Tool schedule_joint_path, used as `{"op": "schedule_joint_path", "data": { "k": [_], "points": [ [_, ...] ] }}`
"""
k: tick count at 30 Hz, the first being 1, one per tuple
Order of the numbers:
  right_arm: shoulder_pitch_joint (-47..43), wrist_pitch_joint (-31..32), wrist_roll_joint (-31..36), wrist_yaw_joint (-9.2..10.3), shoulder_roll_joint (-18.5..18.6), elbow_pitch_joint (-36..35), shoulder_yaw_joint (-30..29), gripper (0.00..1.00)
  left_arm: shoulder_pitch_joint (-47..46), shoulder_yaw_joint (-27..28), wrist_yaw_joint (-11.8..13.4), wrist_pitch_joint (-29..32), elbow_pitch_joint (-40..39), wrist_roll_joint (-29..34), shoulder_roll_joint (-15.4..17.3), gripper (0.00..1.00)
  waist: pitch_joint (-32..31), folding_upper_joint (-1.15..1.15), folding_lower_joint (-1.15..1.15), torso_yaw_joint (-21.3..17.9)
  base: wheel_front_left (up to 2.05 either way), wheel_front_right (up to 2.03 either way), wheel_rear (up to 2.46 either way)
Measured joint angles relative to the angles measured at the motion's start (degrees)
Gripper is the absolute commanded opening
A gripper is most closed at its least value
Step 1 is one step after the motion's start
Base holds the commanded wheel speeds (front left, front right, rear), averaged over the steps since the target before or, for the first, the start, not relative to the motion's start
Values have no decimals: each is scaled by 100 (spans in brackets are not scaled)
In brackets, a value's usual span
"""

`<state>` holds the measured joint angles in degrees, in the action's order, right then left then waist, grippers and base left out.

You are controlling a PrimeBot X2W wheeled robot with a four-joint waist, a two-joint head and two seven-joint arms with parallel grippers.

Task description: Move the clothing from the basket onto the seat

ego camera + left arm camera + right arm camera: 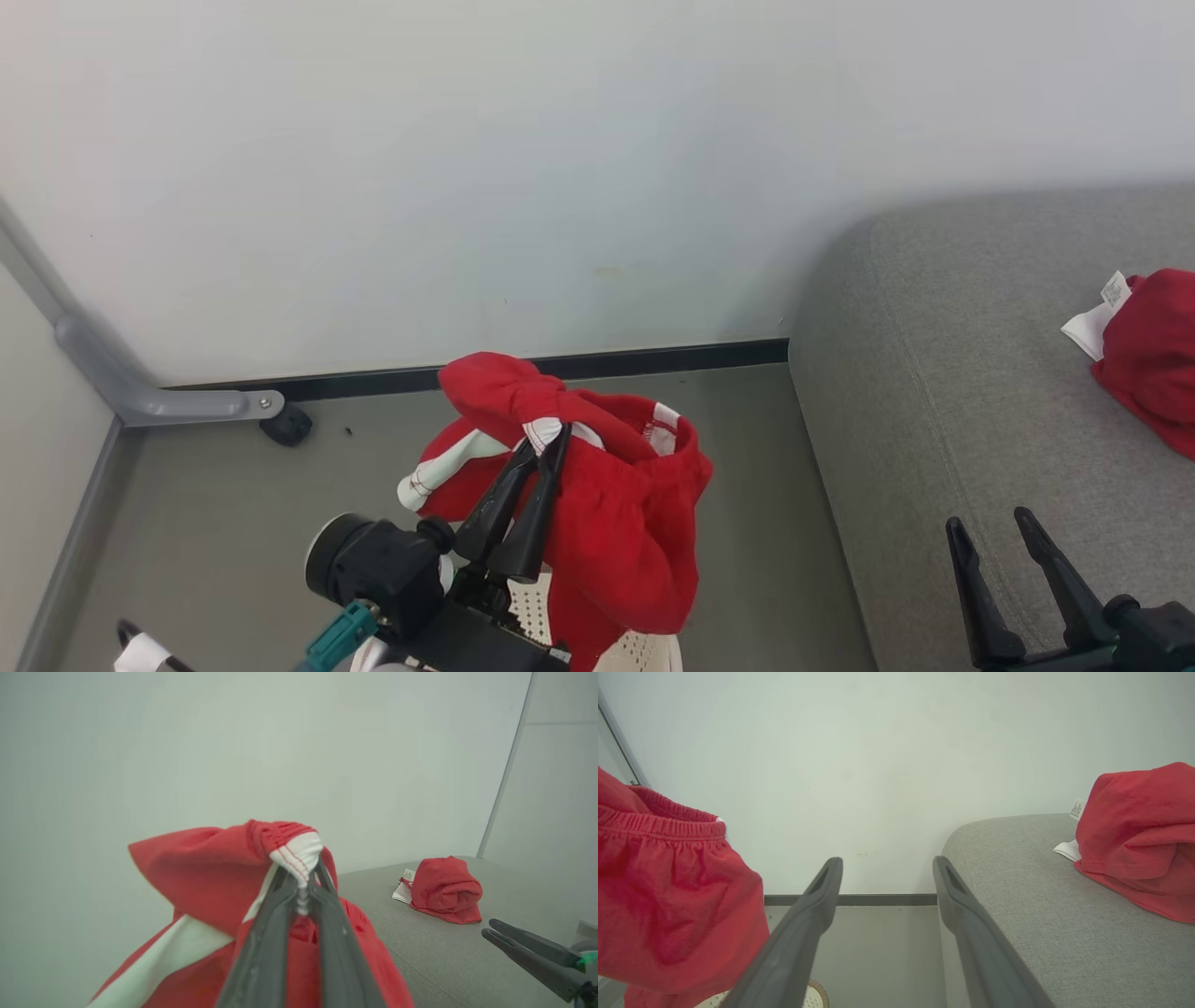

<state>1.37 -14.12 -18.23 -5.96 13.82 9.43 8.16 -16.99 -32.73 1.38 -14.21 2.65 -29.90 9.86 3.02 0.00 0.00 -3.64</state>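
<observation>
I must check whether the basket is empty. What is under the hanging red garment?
A perforated piece of the basket shows below the red garment in the left gripper. The garment covers the basket's inside, hiding its contents.

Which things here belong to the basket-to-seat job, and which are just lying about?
Job: held red garment pinched in left gripper; bundled garment on the seat; basket.
Lying about: grey frame leg, black caster, baseboard.

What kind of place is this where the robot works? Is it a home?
Likely a plain indoor room set up like a living-room corner, perhaps a test space: a grey upholstered seat against a bare white wall, a dark skirting board along the grey floor, and a laundry basket.
</observation>
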Motion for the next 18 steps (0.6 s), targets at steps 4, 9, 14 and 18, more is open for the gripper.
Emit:
{"op": "schedule_joint_path", "data": {
  "k": [4,9,14,18],
  "points": [
    [-6,46,-1,0,21,-33,-9,100,4,-94,-38,82,-192,92,0,0,-6,0,0,-9,0,0,0],
    [-37,70,-48,0,111,-43,-58,100,17,-168,-37,214,-371,132,-1,0,2,0,0,-8,0,0,0],
    [-52,123,-54,-1,188,-60,-59,100,24,-243,-36,345,-515,134,3,0,16,0,0,-2,0,0,0],
    [-27,171,-96,-12,309,-60,-12,100,25,-280,-34,405,-570,135,3,0,28,0,0,4,0,0,0]
  ]
}}
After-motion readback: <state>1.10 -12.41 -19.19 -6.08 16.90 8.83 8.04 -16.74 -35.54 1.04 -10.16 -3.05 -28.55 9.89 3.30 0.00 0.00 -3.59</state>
